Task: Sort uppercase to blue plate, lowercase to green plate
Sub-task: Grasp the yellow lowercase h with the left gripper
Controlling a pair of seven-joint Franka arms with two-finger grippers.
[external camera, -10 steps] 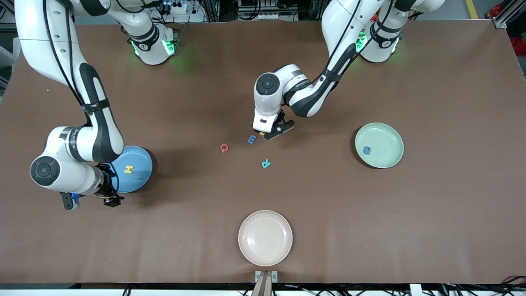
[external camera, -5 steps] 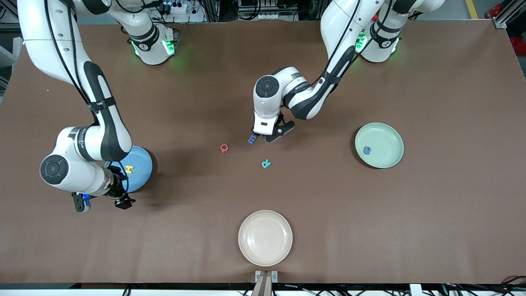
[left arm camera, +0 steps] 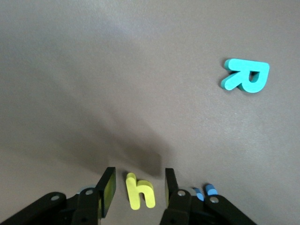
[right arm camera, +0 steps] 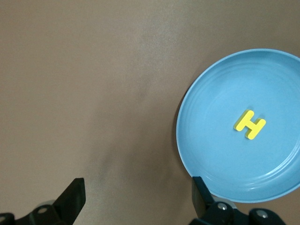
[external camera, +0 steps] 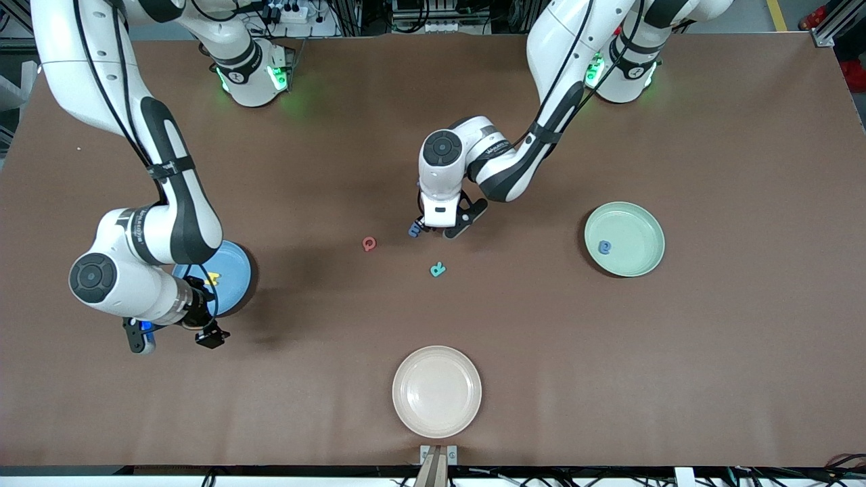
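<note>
My left gripper (external camera: 433,228) is low over the table, open, with a finger on each side of the yellow lowercase h (left arm camera: 139,191). The front view hides the h under the hand. The blue m (external camera: 414,230) lies beside the gripper. The teal R (external camera: 438,270), also in the left wrist view (left arm camera: 246,76), and the red Q (external camera: 369,243) lie nearby. The green plate (external camera: 624,239) holds a blue lowercase letter (external camera: 605,247). The blue plate (external camera: 233,267) holds the yellow H (right arm camera: 250,124). My right gripper (external camera: 177,335) is open and empty beside the blue plate (right arm camera: 239,159).
A cream-white plate (external camera: 437,391) stands near the table edge closest to the front camera. The red w and the large blue letter are out of view. The red Q, blue m and teal R lie between the blue and green plates.
My left gripper has shifted over the yellow h, which the front view no longer shows. My right gripper has swung a little toward the left arm's end, beside the blue plate.
</note>
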